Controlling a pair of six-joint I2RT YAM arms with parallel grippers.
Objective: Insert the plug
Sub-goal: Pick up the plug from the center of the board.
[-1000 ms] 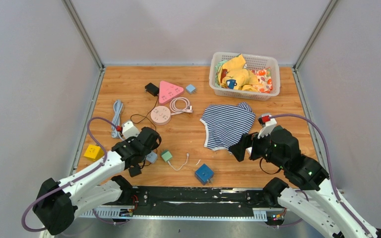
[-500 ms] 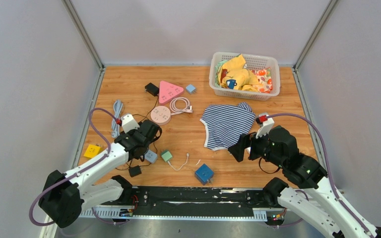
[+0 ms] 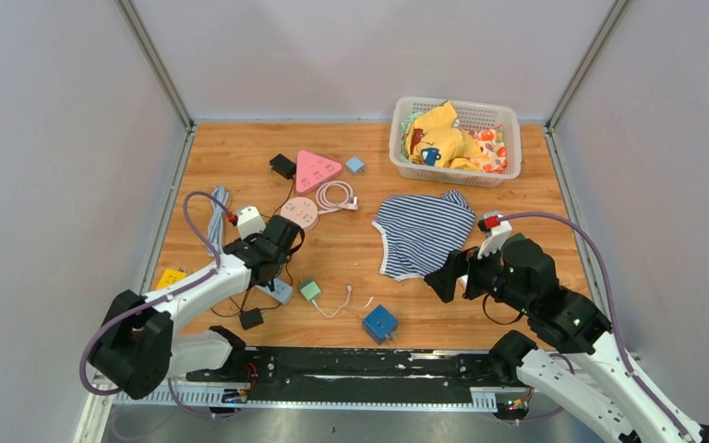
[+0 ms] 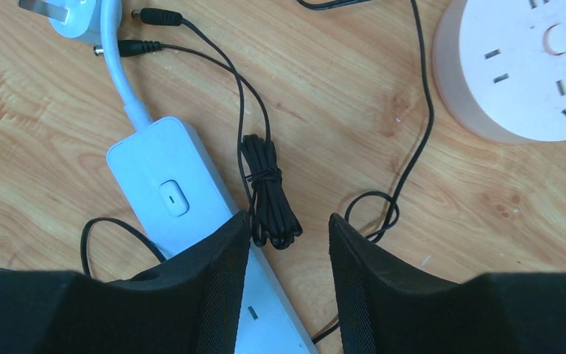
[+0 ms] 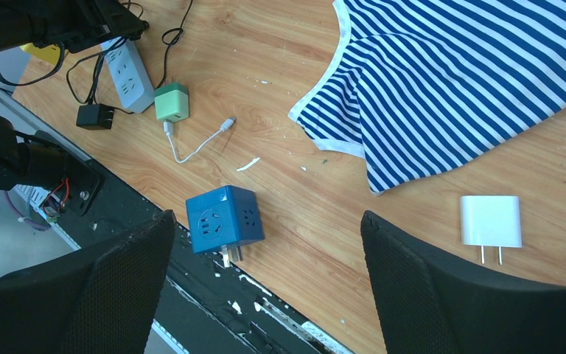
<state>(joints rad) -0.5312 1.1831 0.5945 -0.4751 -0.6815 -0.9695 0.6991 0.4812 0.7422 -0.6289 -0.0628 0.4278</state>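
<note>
Left gripper is low over the wooden table, towards its near left corner. Its jaws are part-way apart and straddle the end of a tied bundle of thin black cord, not yet pinching it. The left finger overlaps a pale blue-grey rectangular power strip. Right gripper hangs spread wide and empty above the near edge of a striped garment. The likely plug, a small black wall adapter, lies close to the near edge just beside the strip, outside the left jaws.

Risks, as judged:
- Closing here would take the cord and not the adapter body, so the plug would dangle and its prongs could not be aimed.
- The left finger may catch and drag the strip.
- The loose cord loops running towards the round pink socket hub may snag.
- Two black barrel connectors sit on the same wiring and could trail.

Writing: none legible. Socket faces show only slots, and the strip shows one small button.
</note>
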